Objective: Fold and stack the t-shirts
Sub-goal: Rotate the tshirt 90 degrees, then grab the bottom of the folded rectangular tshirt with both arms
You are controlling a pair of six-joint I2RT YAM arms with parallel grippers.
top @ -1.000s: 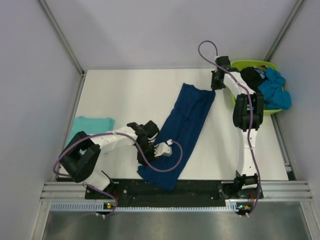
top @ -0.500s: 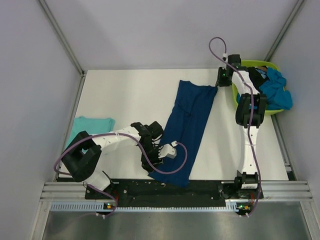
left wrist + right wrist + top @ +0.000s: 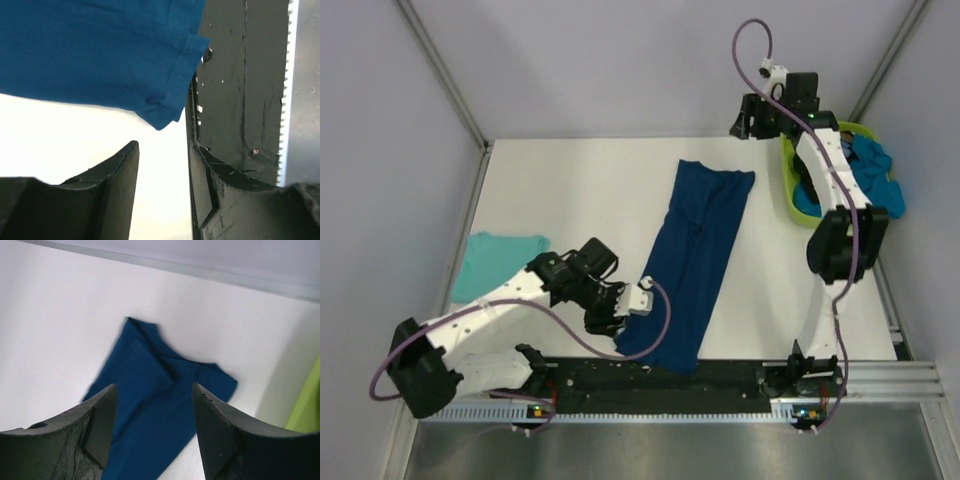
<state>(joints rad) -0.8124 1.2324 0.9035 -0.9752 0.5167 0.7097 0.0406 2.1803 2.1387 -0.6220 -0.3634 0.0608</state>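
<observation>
A dark navy t-shirt [image 3: 692, 255] lies folded lengthwise into a long strip, running from the table's back middle to its front edge. My left gripper [image 3: 607, 322] hovers open just left of the strip's near corner [image 3: 162, 120], with nothing between its fingers [image 3: 120, 170]. My right gripper [image 3: 742, 125] is raised above the strip's far end, open and empty, and looks down on the navy t-shirt [image 3: 150, 405]. A light teal t-shirt [image 3: 498, 260] lies folded at the table's left edge.
A lime-green tub [image 3: 790, 185] at the back right holds bright blue cloth [image 3: 878, 172]; its edge [image 3: 307, 405] shows in the right wrist view. The black front rail [image 3: 235, 90] runs right beside the navy strip's near corner. White walls enclose the table.
Both grippers opened and let go of the navy shirt, which now lies flat. The right arm rose up and back. The left arm rose a little.
</observation>
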